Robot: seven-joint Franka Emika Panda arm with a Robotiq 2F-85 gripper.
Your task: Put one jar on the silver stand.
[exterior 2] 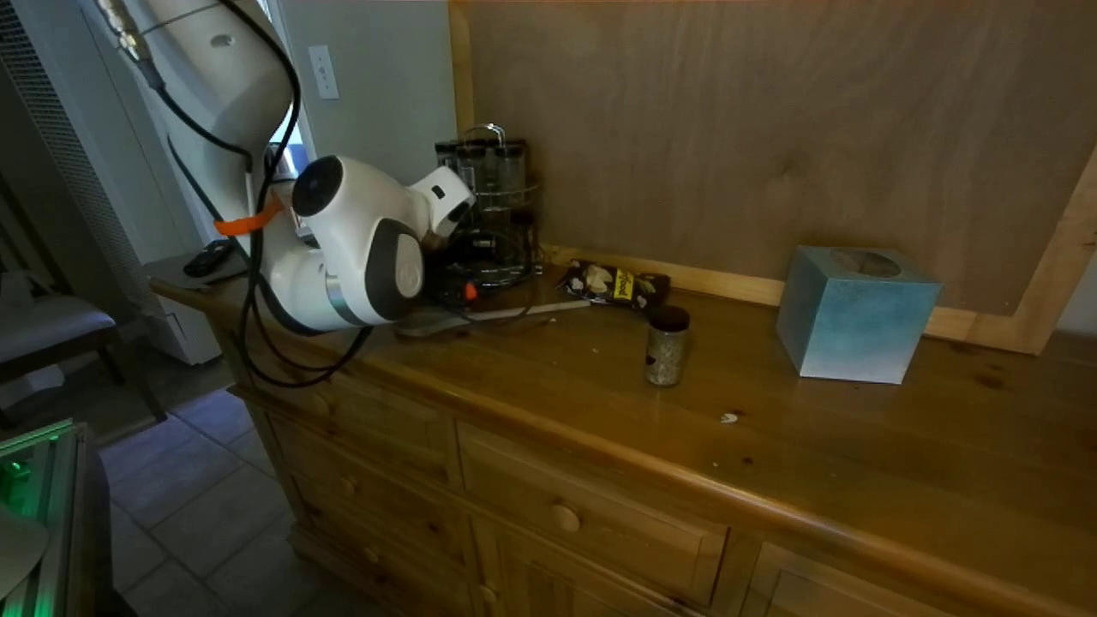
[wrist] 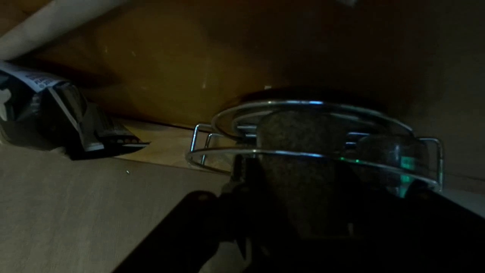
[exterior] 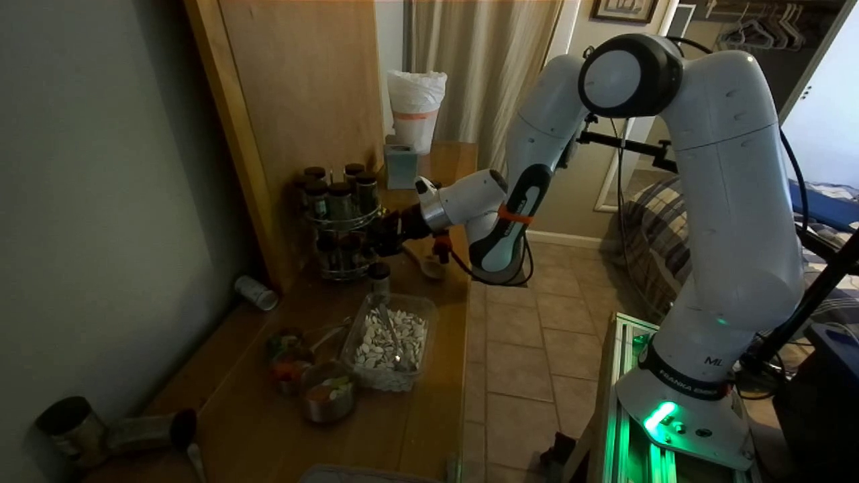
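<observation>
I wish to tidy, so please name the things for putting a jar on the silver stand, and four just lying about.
For the job:
silver stand
jar at the gripper

Just lying about:
pale spoon
black packet
blue box
clear tub

dim light on a plain grey wall (exterior: 74,168) and, in both exterior views, a brown wood panel (exterior 2: 754,128) in a paler frame (exterior: 231,134) behind the knotty wooden surface (exterior 2: 857,446). beneath it, drawers (exterior 2: 506,476) with round knobs (exterior 2: 566,517). in an exterior view, a striped curtain (exterior: 480,54), a framed picture (exterior: 624,8) high on a beige wall (exterior: 570,194), a tiled floor (exterior: 513,362), a white baseboard (exterior: 570,239), a bed (exterior: 654,228) under plaid. in an exterior view, a white wall plate (exterior 2: 323,72), a slatted grille (exterior 2: 56,128), a pale-seated chair (exterior 2: 51,327). near darkness in the wrist view.
</observation>
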